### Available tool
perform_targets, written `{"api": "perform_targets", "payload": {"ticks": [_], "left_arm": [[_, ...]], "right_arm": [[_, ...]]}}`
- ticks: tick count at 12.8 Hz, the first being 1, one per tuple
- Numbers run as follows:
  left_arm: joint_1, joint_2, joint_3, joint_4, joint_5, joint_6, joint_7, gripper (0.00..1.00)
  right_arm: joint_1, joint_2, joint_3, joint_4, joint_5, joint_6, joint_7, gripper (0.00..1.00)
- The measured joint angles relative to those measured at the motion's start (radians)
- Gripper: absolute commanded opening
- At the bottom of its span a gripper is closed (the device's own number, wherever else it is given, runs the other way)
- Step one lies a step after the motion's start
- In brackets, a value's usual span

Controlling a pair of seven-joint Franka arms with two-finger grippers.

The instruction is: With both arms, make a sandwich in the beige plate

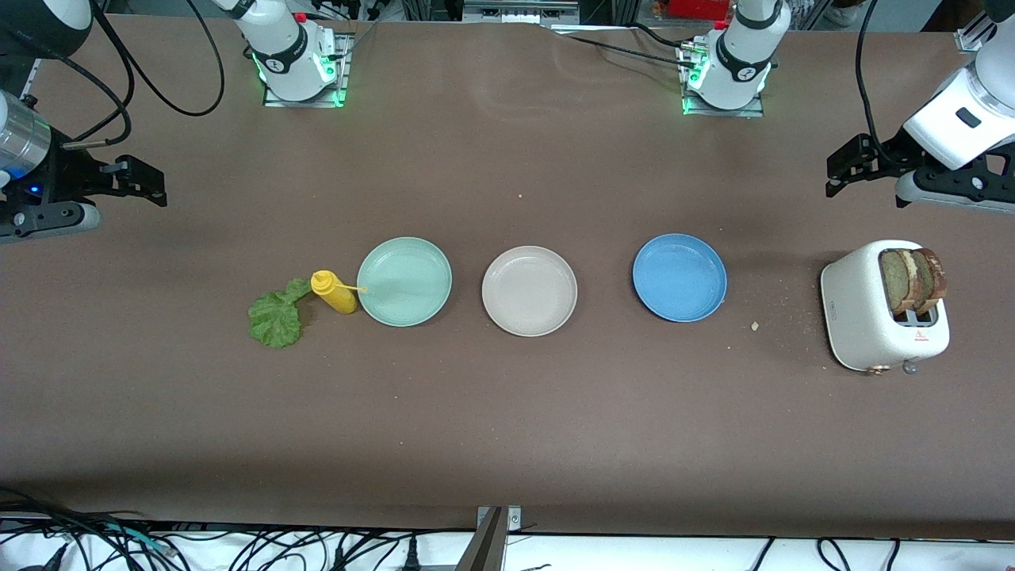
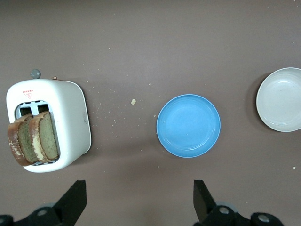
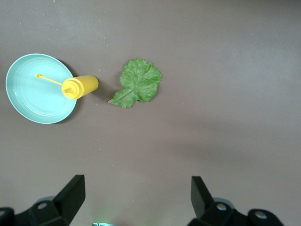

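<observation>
The beige plate (image 1: 529, 290) (image 2: 281, 99) sits mid-table with nothing on it. Two toasted bread slices (image 1: 912, 279) (image 2: 33, 139) stand in a white toaster (image 1: 860, 313) (image 2: 70, 122) toward the left arm's end. A green lettuce leaf (image 1: 276, 317) (image 3: 138, 83) lies flat toward the right arm's end. My left gripper (image 1: 830, 176) (image 2: 139, 197) hangs open in the air beside the toaster and holds nothing. At the right arm's end of the table my right gripper (image 1: 161, 185) (image 3: 138, 195) hovers open with nothing between its fingers.
A mint-green plate (image 1: 404, 281) (image 3: 33, 94) and a blue plate (image 1: 679, 277) (image 2: 188, 125) flank the beige one. A yellow squeeze bottle (image 1: 335, 292) (image 3: 81, 86) stands between the lettuce and the green plate. Crumbs dot the table near the toaster.
</observation>
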Motion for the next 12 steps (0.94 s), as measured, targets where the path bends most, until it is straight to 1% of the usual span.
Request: {"api": "perform_targets", "payload": {"ticks": [12], "left_arm": [[0.002,0.001,-0.004,0.002,0.0,-0.001,0.003,1.0]], "right_arm": [[0.0,0.0,-0.001,-0.001,0.0,0.017,0.0,1.0]]}}
